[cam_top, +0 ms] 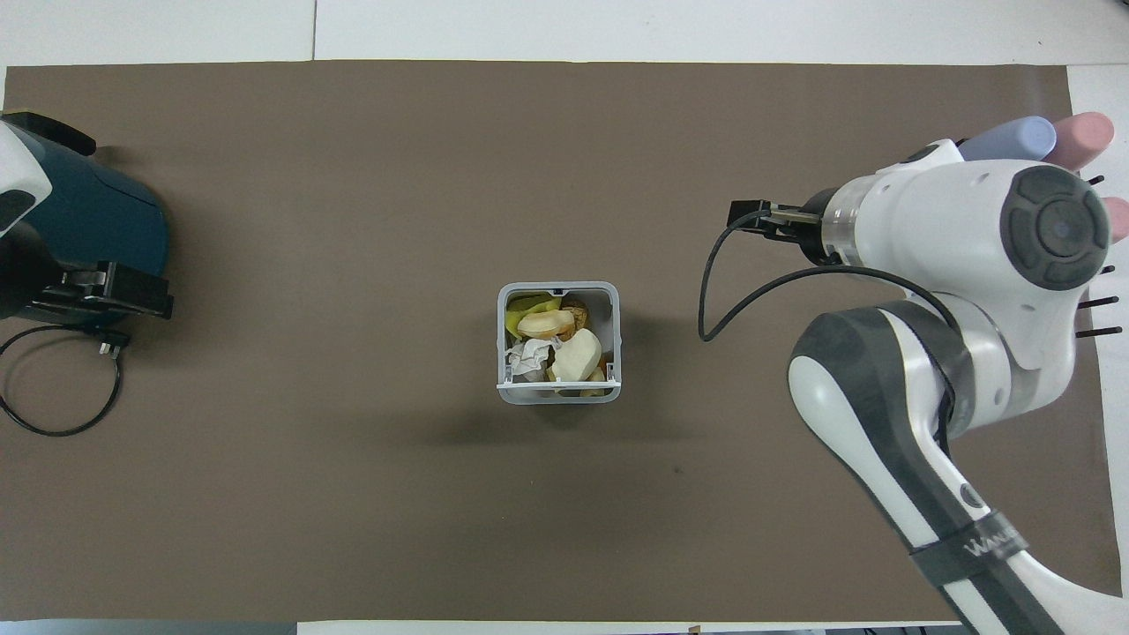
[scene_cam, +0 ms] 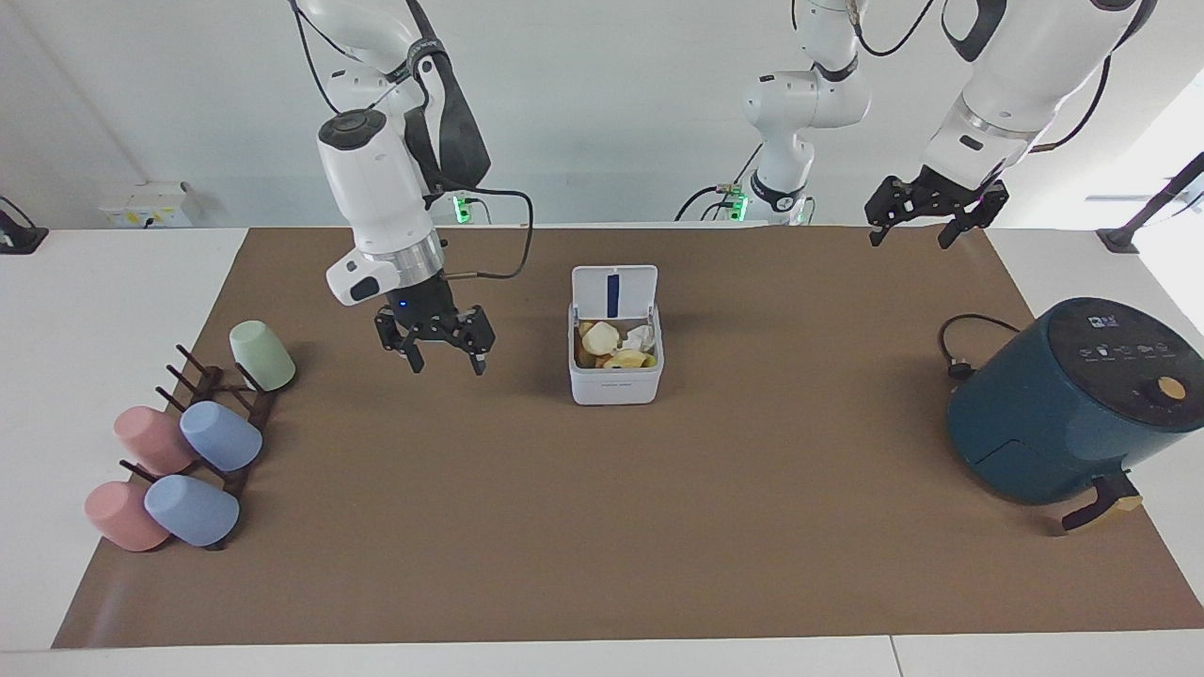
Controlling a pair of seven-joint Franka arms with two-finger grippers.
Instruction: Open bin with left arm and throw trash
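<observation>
The white bin [scene_cam: 616,385] stands on the brown mat midway between the arms, its lid [scene_cam: 613,290] hinged up on the side nearer the robots. Pale yellow-cream trash [scene_cam: 602,337] lies inside it with crumpled white paper. The overhead view shows the bin's grey rim [cam_top: 557,287] and the trash [cam_top: 573,355] inside. My right gripper [scene_cam: 437,353] is open and empty, high over the bare mat between the bin and the cup rack. My left gripper [scene_cam: 926,214] is open and empty, raised over the mat's edge near the air fryer; it also shows in the overhead view [cam_top: 101,295].
A dark-teal air fryer [scene_cam: 1063,404] with a black cable [scene_cam: 959,338] sits at the left arm's end. A rack of pastel cups [scene_cam: 188,442] sits at the right arm's end, partly covered by the right arm in the overhead view [cam_top: 1005,141].
</observation>
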